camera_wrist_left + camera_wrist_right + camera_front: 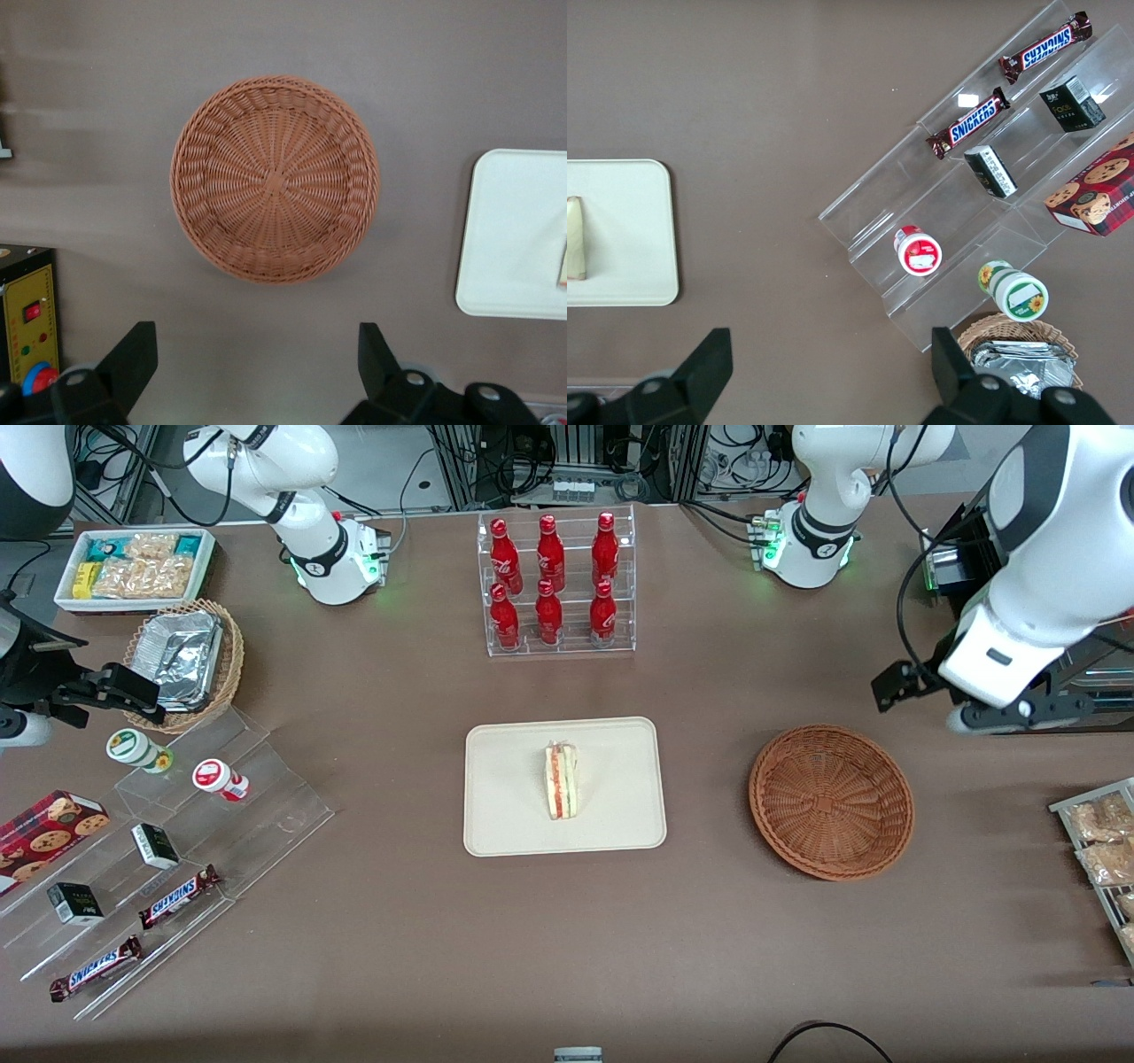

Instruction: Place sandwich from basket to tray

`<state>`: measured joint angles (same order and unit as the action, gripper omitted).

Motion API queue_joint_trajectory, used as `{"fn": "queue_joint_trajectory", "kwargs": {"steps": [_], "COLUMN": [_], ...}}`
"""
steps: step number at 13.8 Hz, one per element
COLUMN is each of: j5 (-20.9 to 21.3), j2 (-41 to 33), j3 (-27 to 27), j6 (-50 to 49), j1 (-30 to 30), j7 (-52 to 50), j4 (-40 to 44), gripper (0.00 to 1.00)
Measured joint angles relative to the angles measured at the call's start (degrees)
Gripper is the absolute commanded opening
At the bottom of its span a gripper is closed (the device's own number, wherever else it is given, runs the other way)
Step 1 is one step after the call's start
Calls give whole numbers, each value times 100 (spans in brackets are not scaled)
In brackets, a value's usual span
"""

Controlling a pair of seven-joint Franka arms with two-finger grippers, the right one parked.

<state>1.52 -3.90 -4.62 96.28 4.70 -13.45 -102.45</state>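
Moving high above the brown tabletop (pixel 372 957) at the working arm's end, the left arm's hand (pixel 983 704) is released and carries nothing — in the wrist view its two black fingers (pixel 133 359) stand wide apart over bare surface. Going across the front view from the left: the flat cream-beige rectangular tray (pixel 505 815) sits mid-table, and the small triangular wrapped sandwich (pixel 561 781) of pale bread with red and green filling lies on it, roughly centred, well inside the low rim. Next comes the round reddish-brown woven wicker basket (pixel 831 802), near the tray but apart from it, and empty; the wrist view confirms nothing rests in its weave (pixel 275 177). By my reading the placing is done, so the step in hand is only to withdraw. Doing that well means holding the hand high and open, clear of the basket rim, and leaving the sandwich undisturbed.
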Motion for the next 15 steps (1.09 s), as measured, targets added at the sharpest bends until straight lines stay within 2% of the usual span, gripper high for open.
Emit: {"fn": "queue_joint_trajectory", "kwargs": {"steps": [4,9,15], "j5": [-103,-100,-99], "j2": [-218,309,416], "j3": [313,454,532], "j6": [-5,-533,-727], "j1": [1,-11,-29], "j7": [476,818,834], "j4": [29,933,1052], "gripper": [100,100,100]}}
